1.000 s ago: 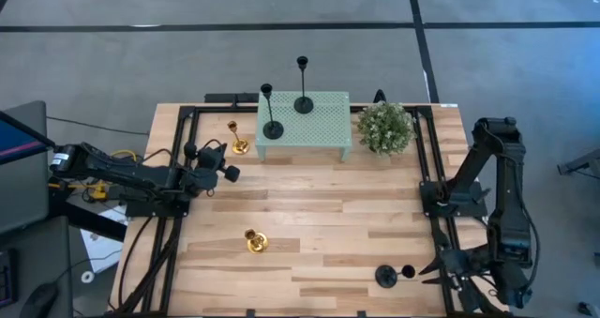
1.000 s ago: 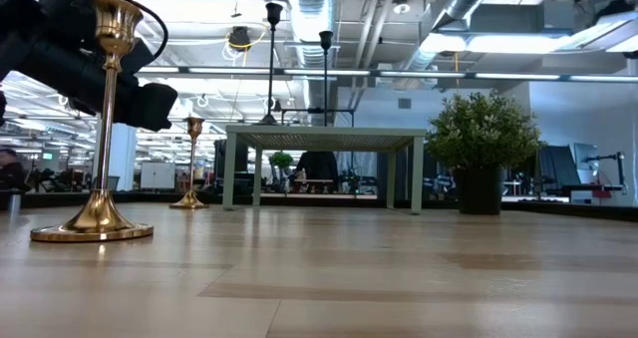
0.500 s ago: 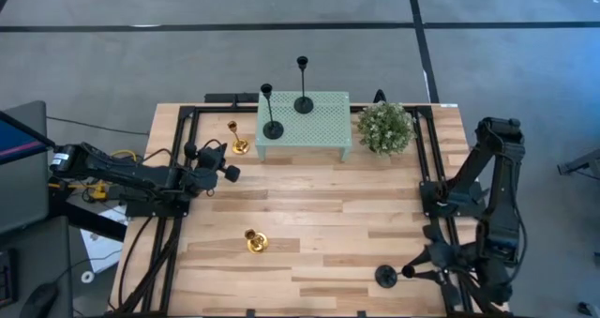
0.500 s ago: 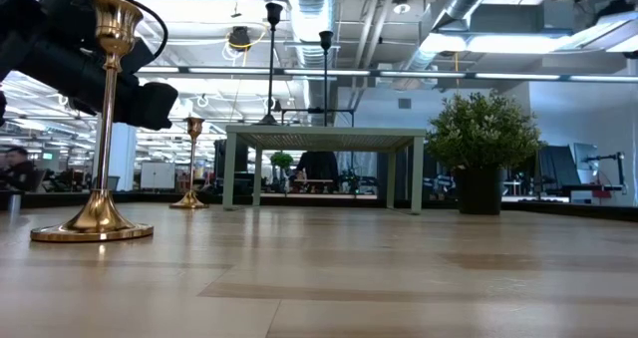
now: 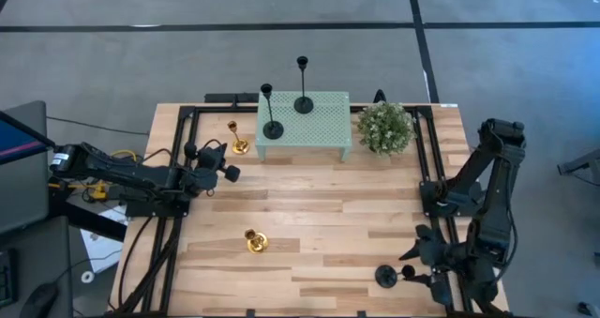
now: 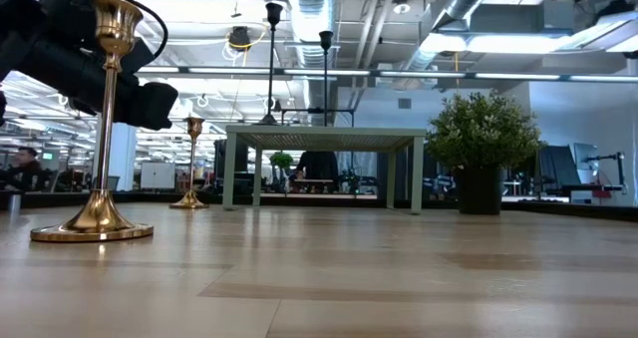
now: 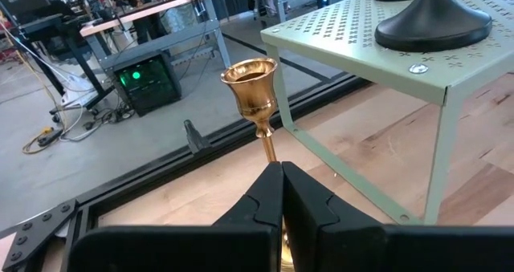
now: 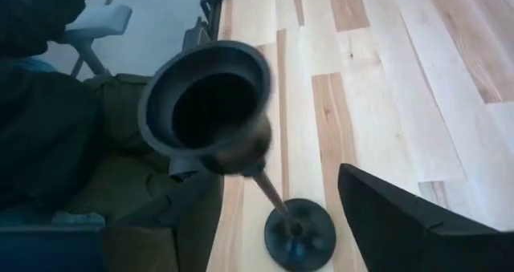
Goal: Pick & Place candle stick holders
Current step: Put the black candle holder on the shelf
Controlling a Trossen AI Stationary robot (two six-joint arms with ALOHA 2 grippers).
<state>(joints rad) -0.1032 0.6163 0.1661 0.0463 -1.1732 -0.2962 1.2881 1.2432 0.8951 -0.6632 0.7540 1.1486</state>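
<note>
Candlesticks mid-sort: two black candlesticks (image 5: 303, 102) stand atop the green stand (image 5: 323, 128), a gold candlestick (image 5: 238, 145) just beside its left end, a second gold one (image 5: 255, 242) well in front. The third black candlestick (image 5: 385, 276) stands far off toward the bench (image 5: 319, 224) front edge, w/ the right gripper (image 5: 424, 276) beside it, fingers spread around the stem, not yet pinching. Left gripper (image 7: 281, 176), fingers pressed together, waits left of the stand. Likely rigid, light, top-heavy; slim stem slippery, so grab high just below the cup. Right wrist view shows the cup (image 8: 205, 103) hollow; high view doesn't.
</note>
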